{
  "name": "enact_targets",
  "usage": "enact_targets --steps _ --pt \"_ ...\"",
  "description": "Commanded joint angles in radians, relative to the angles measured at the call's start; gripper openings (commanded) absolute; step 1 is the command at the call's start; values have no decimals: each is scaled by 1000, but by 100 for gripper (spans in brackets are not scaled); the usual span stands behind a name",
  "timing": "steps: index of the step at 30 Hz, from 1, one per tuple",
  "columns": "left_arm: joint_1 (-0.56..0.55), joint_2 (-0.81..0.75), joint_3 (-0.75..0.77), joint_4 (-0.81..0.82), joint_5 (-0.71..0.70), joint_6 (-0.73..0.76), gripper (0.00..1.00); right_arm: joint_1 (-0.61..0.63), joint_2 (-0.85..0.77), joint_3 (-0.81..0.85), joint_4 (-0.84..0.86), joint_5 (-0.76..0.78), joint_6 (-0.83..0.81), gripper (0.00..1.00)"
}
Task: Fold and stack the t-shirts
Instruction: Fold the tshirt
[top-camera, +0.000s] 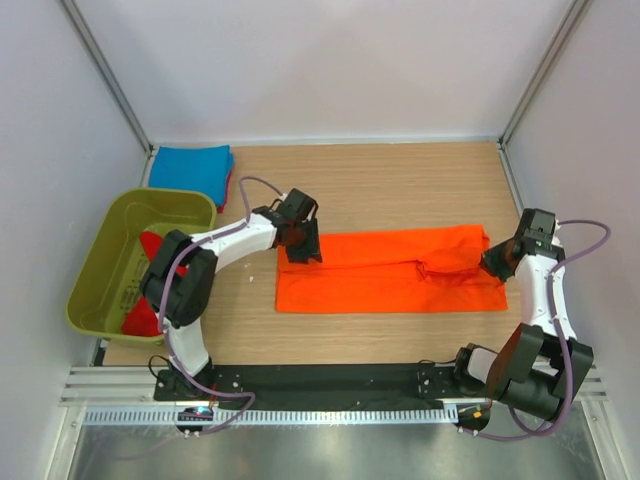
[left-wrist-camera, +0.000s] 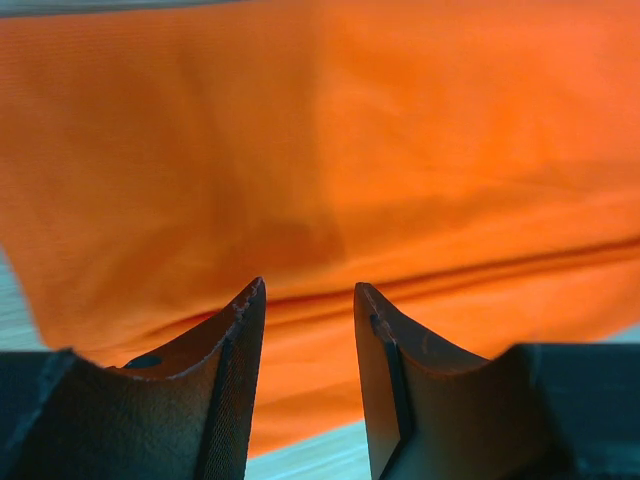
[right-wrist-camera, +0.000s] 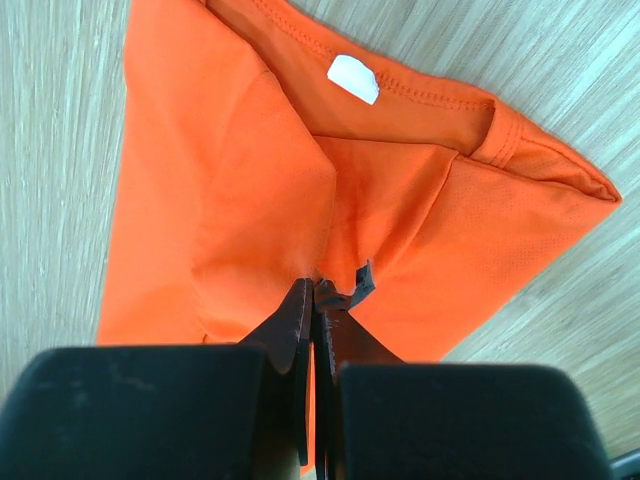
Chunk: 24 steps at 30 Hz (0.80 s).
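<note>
**Top view.** The orange t-shirt (top-camera: 390, 272) is laid out as a long folded band at the middle of the wooden table (top-camera: 400, 180). The left gripper (top-camera: 300, 243) is at its left end and the right gripper (top-camera: 493, 258) at its right end. Only here are seen the blue t-shirt (top-camera: 190, 167), folded at the far left corner, and the red t-shirts (top-camera: 148, 247) in the olive-green tub (top-camera: 105, 250).

**Left wrist view.** The fingers (left-wrist-camera: 235, 370) are held apart over orange cloth, with nothing pinched.

**Right wrist view.** The jaws are clamped on a fold of the orange t-shirt near the collar. A white neck label (right-wrist-camera: 353, 78) is shown; no writing can be read on it.
</note>
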Motion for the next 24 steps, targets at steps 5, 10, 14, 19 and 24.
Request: enact_targets --steps 5,10,14,19,24 --pt "20 40 -21 -59 -186 30 41 -5 -8 57 -42 3 -47 1" --pt "23 87 -29 -96 -271 60 41 -5 16 100 -116 17 -95 1" --pt "24 104 -30 -98 -278 57 41 -5 -14 77 -117 64 -106 1" --pt "24 104 -29 -104 -274 53 41 -3 -11 2 -85 37 -106 1" --pt "24 107 -32 -101 -272 53 41 -2 -31 -115 -27 -11 -83 1"
